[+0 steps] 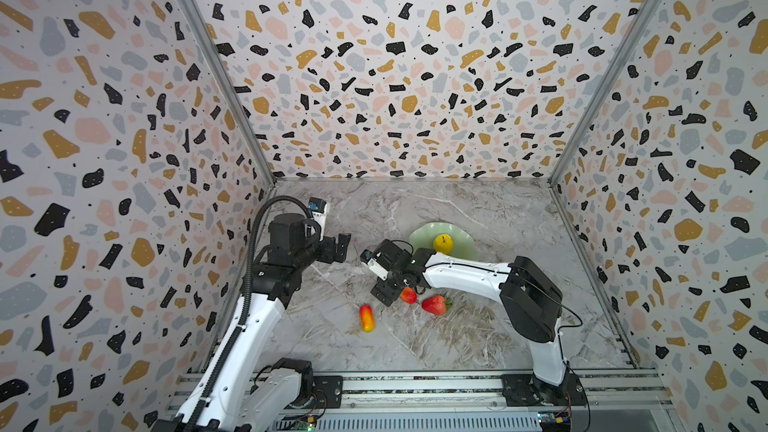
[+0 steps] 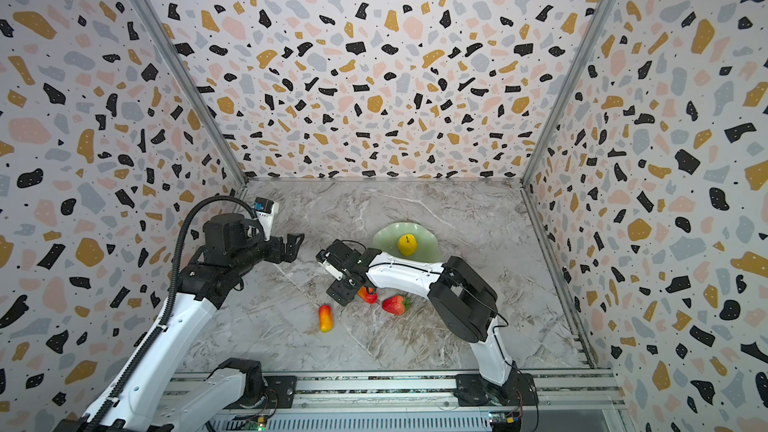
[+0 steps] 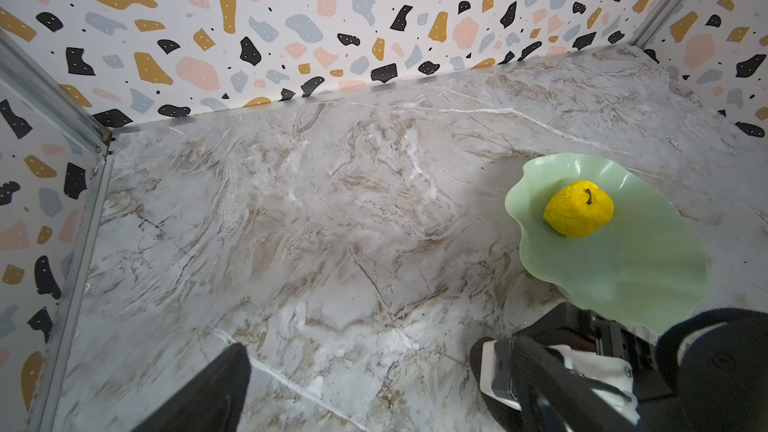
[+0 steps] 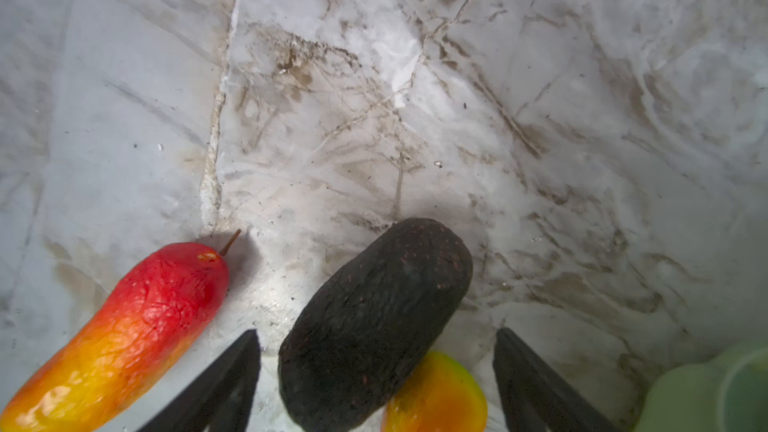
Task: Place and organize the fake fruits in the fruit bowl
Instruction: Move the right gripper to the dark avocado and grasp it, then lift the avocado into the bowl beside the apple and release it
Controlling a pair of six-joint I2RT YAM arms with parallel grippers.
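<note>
Squarely, dark oval (image 4: 374,322) lies inside open right hand (image 4: 376,332).

A pale mint-green fruit bowl (image 2: 427,243) with a wavy rim sits toward the back of the marble table (image 2: 415,338), and a lumpy yellow fruit (image 2: 407,244) with a dark stem rests in its middle. The right arm (image 2: 399,274) reaches across in front of the bowl, hiding its near edge. The right gripper (image 2: 351,292) points down at the table and partly covers a red-orange fruit (image 2: 369,296). A red strawberry (image 2: 395,304) lies near that fruit, apart from it. An elongated red-to-yellow fruit (image 2: 325,318) lies alone nearer the front. The left gripper (image 2: 294,245) hovers over the table's left side.
</note>
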